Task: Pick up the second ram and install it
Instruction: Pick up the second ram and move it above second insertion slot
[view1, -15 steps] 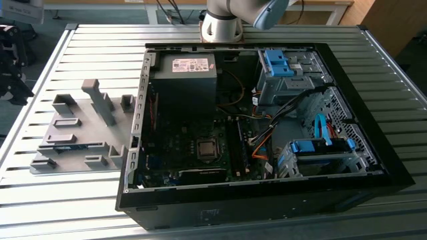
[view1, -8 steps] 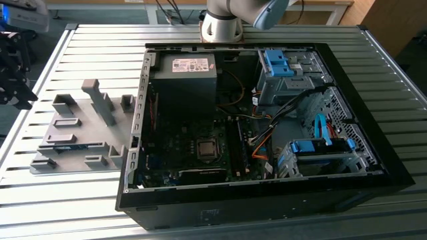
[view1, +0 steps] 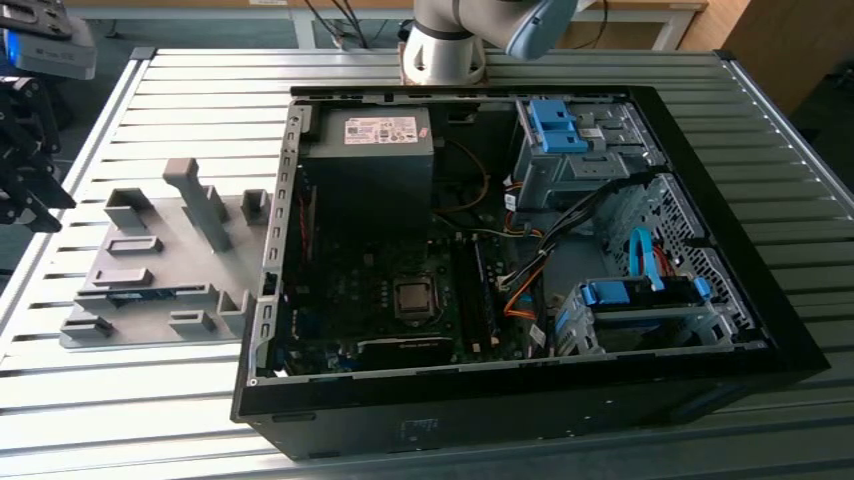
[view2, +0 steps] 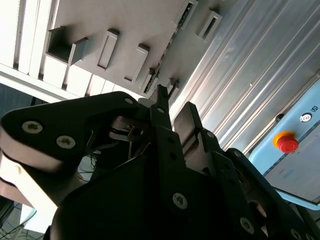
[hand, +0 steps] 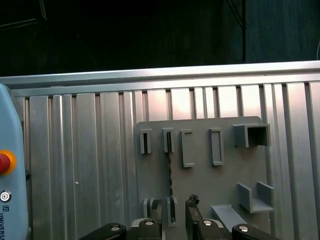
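claw (hand: 172, 226): spread, nothing pinched; bare table shows through the gap between the fingers (view2: 162, 115) in the second wrist view.
second ram (hand: 170, 185): on edge in small grey holders, straight ahead of the claw, lying roughly in line with the gap between the fingers; apart from both, untouched.
fixture plate (hand: 200, 180): grey, flat on the ribbed table (hand: 75, 175), below and ahead of the claw; raised pockets and posts on either side of the stick.
computer case (view1: 534, 425): lid off, well apart from the claw, on the far side of the fixture plate; long black memory slots (view1: 477, 285) just beside the CPU socket (view1: 415, 298).
step in hand: judged to be the approach for the pick; nothing gripped.
doing it well: probably best to come straight down with the stick centred in the gap, pads meeting its flat faces near mid-length so it hangs level; a light squeeze, since so thin a board likely flexes; a straight pull out of the holders to avoid binding.
risk: a slight sideways offset could land a fingertip on the stick's top edge or on the holder nearest the claw.
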